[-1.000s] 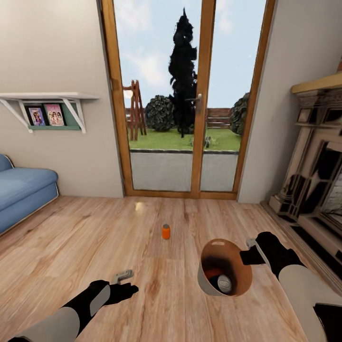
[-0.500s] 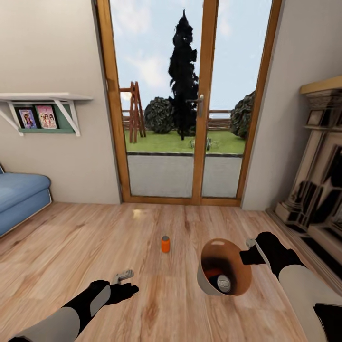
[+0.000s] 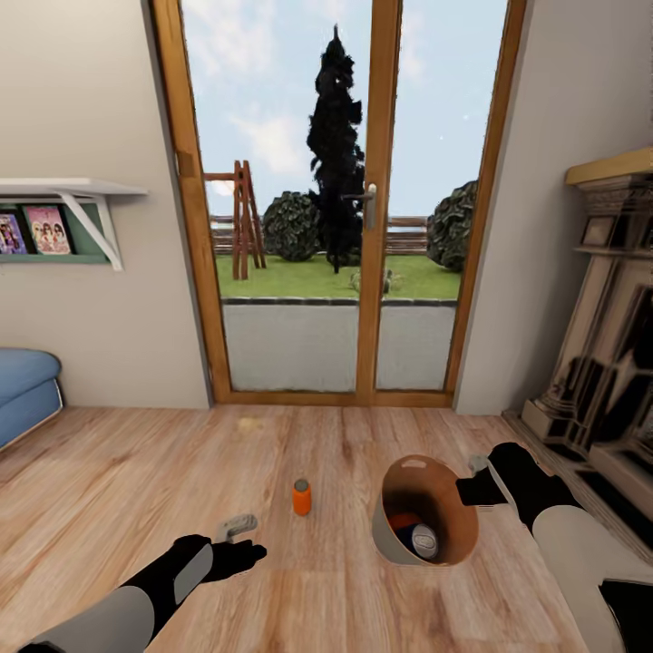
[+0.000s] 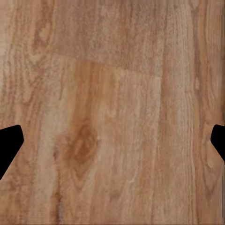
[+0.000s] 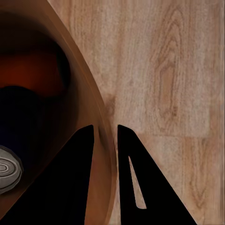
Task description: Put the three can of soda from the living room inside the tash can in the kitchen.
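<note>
My left hand hangs low over the bare wooden floor, fingers spread wide and holding nothing. The sofa sits well off to its far side, so that arm has open room. One soda can stands upright on the floor between my two hands, apart from both. A sideways brush while closing in would likely tip it and send it rolling. My right hand is clamped on the rim of the trash can, wall pinched between the fingers. The bin hangs tilted with cans inside. More tilt could spill them. The fireplace closes off that side.
</note>
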Controlling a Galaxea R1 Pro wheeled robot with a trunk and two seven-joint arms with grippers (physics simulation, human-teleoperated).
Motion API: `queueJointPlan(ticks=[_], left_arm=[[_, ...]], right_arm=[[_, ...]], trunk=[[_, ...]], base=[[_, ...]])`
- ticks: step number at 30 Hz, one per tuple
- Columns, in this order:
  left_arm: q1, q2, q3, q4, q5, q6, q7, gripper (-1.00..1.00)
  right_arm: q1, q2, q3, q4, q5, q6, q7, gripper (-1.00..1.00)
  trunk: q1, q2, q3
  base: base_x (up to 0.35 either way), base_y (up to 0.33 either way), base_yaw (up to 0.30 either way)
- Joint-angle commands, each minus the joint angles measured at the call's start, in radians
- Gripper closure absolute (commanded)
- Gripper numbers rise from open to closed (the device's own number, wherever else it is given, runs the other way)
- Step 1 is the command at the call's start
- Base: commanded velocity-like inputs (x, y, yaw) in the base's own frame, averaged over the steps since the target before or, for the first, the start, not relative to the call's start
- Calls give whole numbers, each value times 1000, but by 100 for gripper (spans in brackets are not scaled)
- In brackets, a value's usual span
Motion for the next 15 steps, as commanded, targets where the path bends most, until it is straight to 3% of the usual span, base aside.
queueJointPlan(ticks=[1, 15], left_arm=[[0, 0, 0, 0, 0, 0, 0, -100], [0, -2, 0, 0, 1, 0, 0, -100]], right_arm=[[-1, 0, -2, -1, -19, 2, 3, 100], [-1, 0, -1, -1, -19, 2, 4, 100]], trunk=[[0, 0, 1], [0, 0, 15]], base=[[340, -148, -110], [330, -174, -114]])
